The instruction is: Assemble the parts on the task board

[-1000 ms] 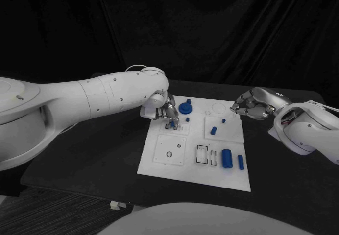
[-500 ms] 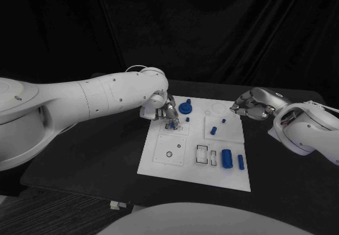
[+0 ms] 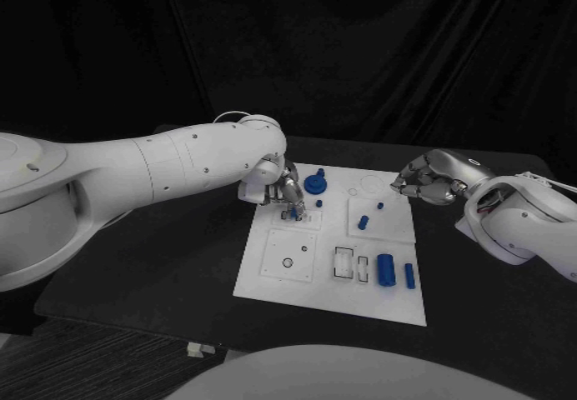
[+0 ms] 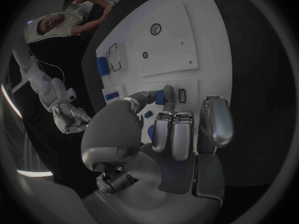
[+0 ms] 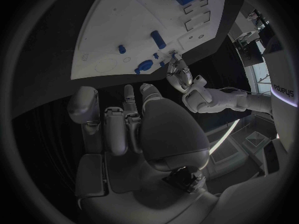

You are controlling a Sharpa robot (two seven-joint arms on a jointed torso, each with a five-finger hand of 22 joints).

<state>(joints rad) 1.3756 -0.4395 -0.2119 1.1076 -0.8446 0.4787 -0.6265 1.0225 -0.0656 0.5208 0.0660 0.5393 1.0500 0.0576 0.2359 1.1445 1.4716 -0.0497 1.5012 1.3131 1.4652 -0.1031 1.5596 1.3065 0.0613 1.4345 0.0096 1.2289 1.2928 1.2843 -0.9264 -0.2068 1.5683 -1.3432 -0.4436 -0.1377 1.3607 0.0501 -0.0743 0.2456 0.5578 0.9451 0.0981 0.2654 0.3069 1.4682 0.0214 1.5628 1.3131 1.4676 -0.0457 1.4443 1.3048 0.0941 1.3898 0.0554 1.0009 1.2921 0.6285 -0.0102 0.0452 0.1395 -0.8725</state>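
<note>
The left hand (image 3: 279,190) reaches over the task board's (image 3: 288,279) left edge with its fingers pointing down, and it pinches a small blue part (image 4: 160,97) between thumb and a fingertip — the wrist view shows the piece held just above a small dark-outlined slot in the white plate. Going from the near edge of the black surface (image 3: 157,258) outward, the board's near half carries a square sub-plate with a round hole (image 3: 288,263), two rectangular outlined recesses beside it, then a thick blue cylinder (image 3: 386,269) lying next to a slimmer blue bar (image 3: 410,276) toward the board's right side. Farther on lie a short blue peg (image 3: 363,222) and a tiny blue stub (image 3: 380,204), well apart from the held piece. Near the far edge stands a round blue knob-like part (image 3: 316,182), just beside the left hand. The right hand (image 3: 423,182) hovers off the board's far right corner — its fingers are curled in and it holds nothing, touching no part.
</note>
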